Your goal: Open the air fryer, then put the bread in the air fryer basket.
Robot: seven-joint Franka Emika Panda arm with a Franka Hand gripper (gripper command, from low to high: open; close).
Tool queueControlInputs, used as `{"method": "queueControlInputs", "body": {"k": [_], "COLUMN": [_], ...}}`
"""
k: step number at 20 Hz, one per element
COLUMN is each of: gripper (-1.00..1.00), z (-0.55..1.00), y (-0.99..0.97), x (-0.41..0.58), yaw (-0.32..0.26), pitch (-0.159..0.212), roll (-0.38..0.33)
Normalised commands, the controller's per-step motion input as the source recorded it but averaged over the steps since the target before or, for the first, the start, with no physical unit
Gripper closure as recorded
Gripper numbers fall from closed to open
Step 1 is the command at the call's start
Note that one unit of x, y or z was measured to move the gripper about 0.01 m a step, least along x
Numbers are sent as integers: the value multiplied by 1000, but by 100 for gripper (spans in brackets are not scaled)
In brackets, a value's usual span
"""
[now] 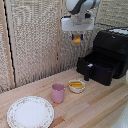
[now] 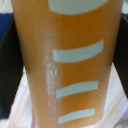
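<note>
Exterior view: pincer (image 1: 76, 36) pinching bread (image 1: 76, 39) up high, with open air fryer basket (image 1: 99, 64) lower, toward view's right.

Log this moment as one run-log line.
gripper: shut on bread, raised | air fryer basket: pulled open | bread not yet inside

Air fryer (image 1: 112, 50): glossy black plastic w/ soft highlights; its basket (image 1: 97, 67) looks matt black inside. Bread (image 2: 67, 65): smooth, slightly shiny orange skin w/ pale flat stripes, plastic-looking. Table (image 1: 95, 107): light wood planks, satin, grain visible. Pink cup (image 1: 58, 93): matt plastic. Plate (image 1: 30, 111) at the table's near corner: glazed ceramic, patterned rim. Wall behind (image 1: 35, 35): rough woven reed or wicker.
</note>
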Motion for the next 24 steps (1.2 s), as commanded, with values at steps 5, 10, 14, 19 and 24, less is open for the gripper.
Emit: {"method": "queueControlInputs", "body": {"k": [5, 10, 14, 19, 24], "gripper": [100, 100, 100, 100, 100], "z": [-83, -325, -362, -439, -571], "y": [-639, -657, -637, -487, -89], "x": [-123, -214, -124, 18, -1], "yaw": [-215, -203, -168, -31, 23], "pitch": [-44, -2, 18, 7, 71], "roll": [0, 4, 3, 0, -3]}}
